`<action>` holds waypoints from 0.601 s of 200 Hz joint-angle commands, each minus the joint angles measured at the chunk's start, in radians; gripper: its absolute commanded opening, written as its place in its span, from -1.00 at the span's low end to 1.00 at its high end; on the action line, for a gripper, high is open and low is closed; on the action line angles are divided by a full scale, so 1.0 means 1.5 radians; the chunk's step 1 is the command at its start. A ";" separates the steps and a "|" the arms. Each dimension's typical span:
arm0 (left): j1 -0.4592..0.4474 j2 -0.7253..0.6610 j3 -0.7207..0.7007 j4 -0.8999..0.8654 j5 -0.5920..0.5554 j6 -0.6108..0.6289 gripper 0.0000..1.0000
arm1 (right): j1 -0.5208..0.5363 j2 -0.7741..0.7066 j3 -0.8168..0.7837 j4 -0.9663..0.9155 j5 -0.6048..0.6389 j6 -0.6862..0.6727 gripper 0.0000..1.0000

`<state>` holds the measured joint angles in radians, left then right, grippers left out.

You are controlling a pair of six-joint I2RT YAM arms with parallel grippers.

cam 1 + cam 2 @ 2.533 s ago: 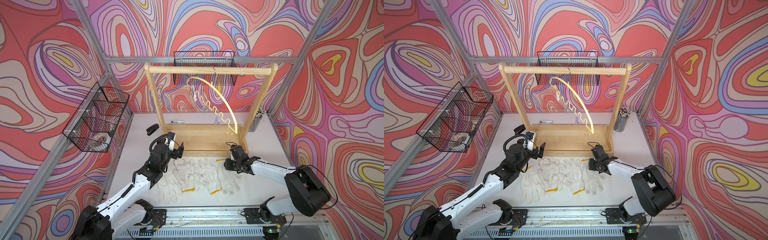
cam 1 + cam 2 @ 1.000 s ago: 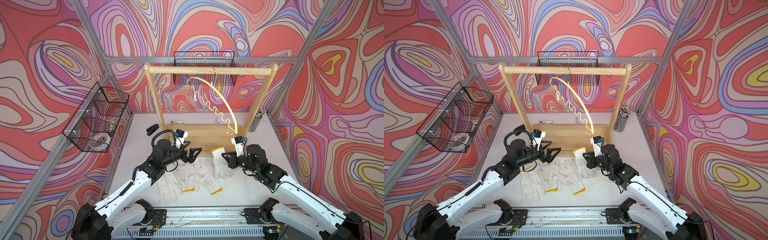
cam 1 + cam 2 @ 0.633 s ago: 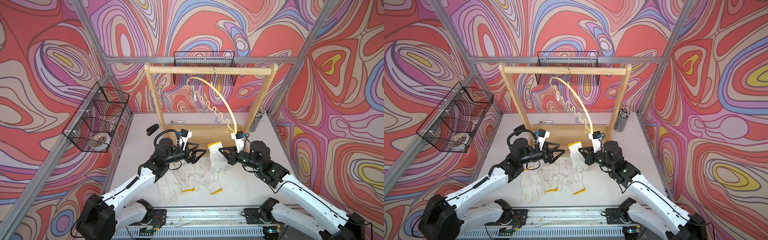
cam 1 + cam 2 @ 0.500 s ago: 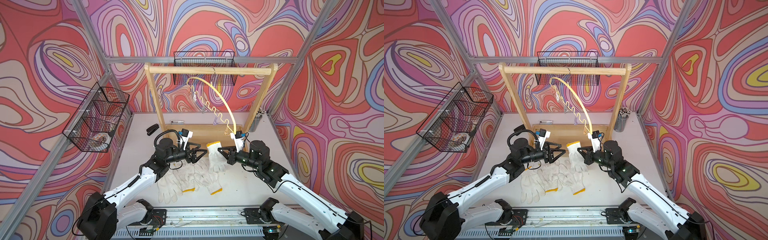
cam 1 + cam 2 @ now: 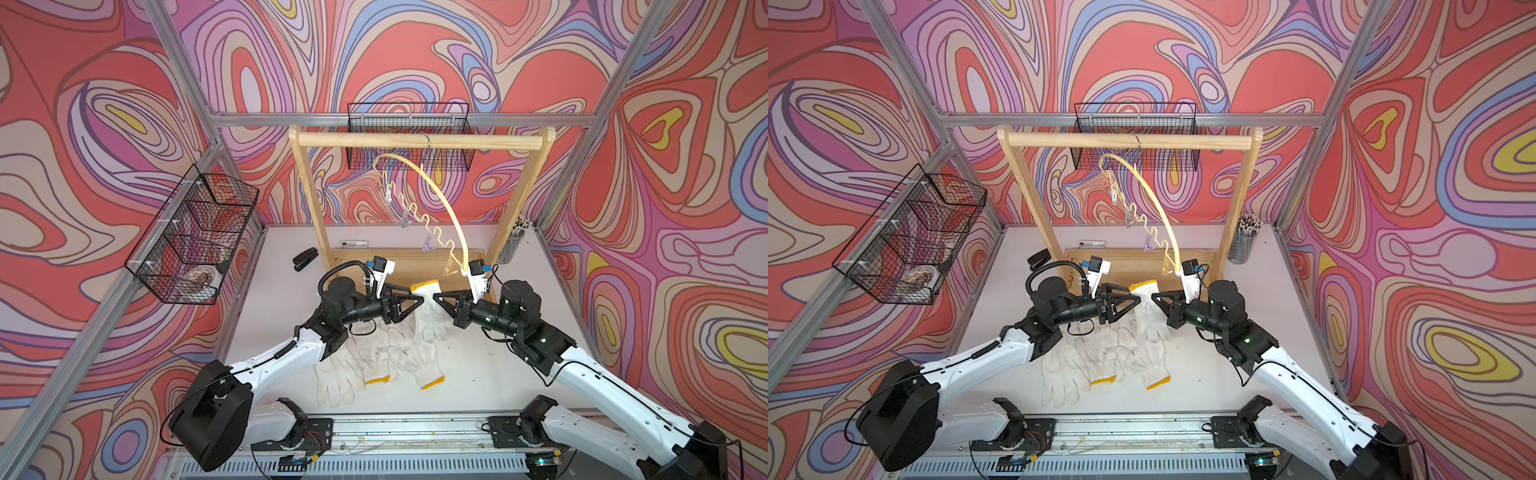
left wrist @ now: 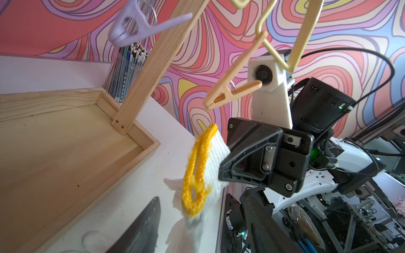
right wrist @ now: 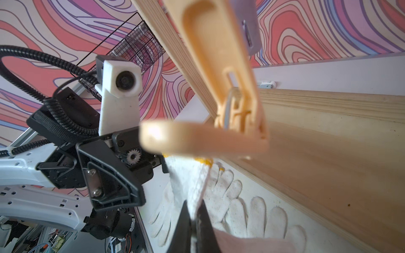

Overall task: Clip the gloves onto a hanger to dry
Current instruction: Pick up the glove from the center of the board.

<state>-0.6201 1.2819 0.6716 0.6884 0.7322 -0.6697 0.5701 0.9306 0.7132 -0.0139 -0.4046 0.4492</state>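
My right gripper [image 5: 434, 296] [image 7: 194, 210] is shut on a white glove [image 5: 428, 318] [image 5: 1144, 309] and holds it in the air, yellow cuff up, fingers hanging. My left gripper [image 5: 417, 298] [image 6: 203, 197] faces it from the other side, jaws open on either side of the cuff [image 6: 197, 170] without touching it. The pale yellow hanger [image 5: 440, 195] [image 5: 1154, 187] hangs from the wooden rail. Its lowest yellow clip [image 6: 232, 92] [image 7: 210, 135] dangles just above the cuff. Three more gloves [image 5: 365, 357] [image 5: 1148, 361] lie on the table below.
The wooden rail frame [image 5: 419, 141] stands on a shallow wooden base [image 6: 65, 135] behind the grippers. A pencil cup [image 5: 513, 243] is at the back right and a black stapler [image 5: 304, 258] at the back left. Wire baskets hang on the left wall [image 5: 195, 237] and the back wall [image 5: 409, 137].
The right gripper has carried the glove up and back toward the hanger's low end. The left gripper has come in to the cuff, and its jaws have narrowed.
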 commanded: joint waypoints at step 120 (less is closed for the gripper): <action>-0.017 0.003 0.012 0.072 -0.022 -0.032 -0.62 | 0.001 -0.039 -0.036 0.044 0.017 0.012 -1.00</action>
<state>-0.6369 1.2896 0.6724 0.7322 0.7025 -0.6930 0.5701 0.8948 0.6773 0.0158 -0.3943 0.4587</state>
